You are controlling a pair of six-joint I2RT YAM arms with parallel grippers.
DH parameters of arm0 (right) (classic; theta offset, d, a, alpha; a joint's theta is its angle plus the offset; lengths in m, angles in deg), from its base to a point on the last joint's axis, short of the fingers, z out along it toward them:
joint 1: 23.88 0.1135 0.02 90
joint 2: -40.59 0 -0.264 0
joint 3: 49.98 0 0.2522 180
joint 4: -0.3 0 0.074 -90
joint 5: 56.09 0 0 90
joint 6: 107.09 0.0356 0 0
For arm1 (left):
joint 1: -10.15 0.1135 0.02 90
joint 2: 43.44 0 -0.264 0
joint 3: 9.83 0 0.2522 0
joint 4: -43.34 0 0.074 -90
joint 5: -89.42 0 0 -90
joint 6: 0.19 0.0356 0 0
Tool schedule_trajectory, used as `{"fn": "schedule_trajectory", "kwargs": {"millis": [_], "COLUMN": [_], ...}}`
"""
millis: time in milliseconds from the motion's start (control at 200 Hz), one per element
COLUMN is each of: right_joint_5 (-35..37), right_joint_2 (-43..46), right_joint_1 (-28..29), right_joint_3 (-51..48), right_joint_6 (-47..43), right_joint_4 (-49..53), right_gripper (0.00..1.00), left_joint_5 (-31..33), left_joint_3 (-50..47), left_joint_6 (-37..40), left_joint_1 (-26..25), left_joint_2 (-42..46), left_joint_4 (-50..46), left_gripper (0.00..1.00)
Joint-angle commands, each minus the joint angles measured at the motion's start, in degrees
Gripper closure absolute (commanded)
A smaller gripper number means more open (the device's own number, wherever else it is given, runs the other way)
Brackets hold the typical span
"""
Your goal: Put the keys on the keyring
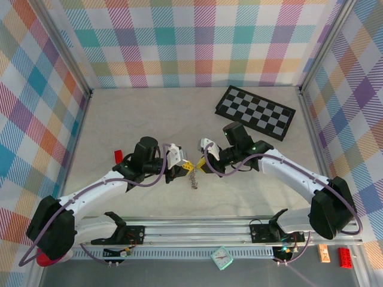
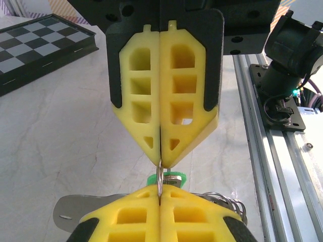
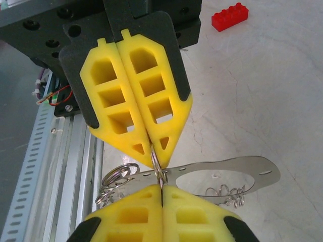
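Note:
The keyring (image 3: 237,166) is a flat grey metal hoop with small silvery rings (image 3: 113,176) hanging from its edge. It is held off the table between both grippers at the table's middle, and its lower part dangles (image 1: 192,178). My left gripper (image 2: 160,195) is shut on one small ring (image 2: 160,177) at the hoop's edge. The right gripper (image 3: 161,187) is shut on that same ring (image 3: 159,166) from the opposite side, tip to tip. A key with a green head (image 2: 174,177) sits just behind the pinched ring. The hoop's plate (image 2: 75,209) pokes out toward the back.
A black-and-white chequered board (image 1: 255,112) lies at the back right. A red brick (image 1: 118,156) sits left of the left arm. The metal rail (image 1: 197,230) runs along the near edge, with a small clock (image 1: 221,258) and another red brick (image 1: 345,256) below it.

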Motion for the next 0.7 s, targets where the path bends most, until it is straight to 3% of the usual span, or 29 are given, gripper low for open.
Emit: {"fn": "schedule_trajectory", "kwargs": {"millis": [0,115,415,550,695], "right_joint_5": [-0.5,1.5,-2.2,-1.6,-1.8], "right_joint_2": [0.3,-1.8,-3.2,0.6,2.5], "right_joint_1": [-0.3,-0.6,-0.6,-0.6,-0.6], "right_joint_3": [-0.2,0.3,0.0,-2.8,-5.0], "right_joint_6": [-0.4,0.0,2.0,1.7,1.9], "right_joint_4": [0.0,1.4,-2.0,-5.8,-9.4], "right_gripper": [1.0,1.0,1.0,0.75,0.71], "left_joint_5": [-1.5,-2.0,-2.5,-2.4,-2.8], "left_joint_3": [-1.1,-0.7,-0.8,-1.6,-2.4], "left_joint_6": [0.4,1.0,0.8,0.1,-1.5], "left_joint_1": [-0.2,-0.3,-0.2,-0.2,-0.2], "left_joint_2": [1.9,1.7,1.5,1.4,1.2], "left_joint_4": [3.4,3.1,4.0,5.2,7.8], "left_gripper": [1.0,1.0,1.0,1.0,1.0]}}
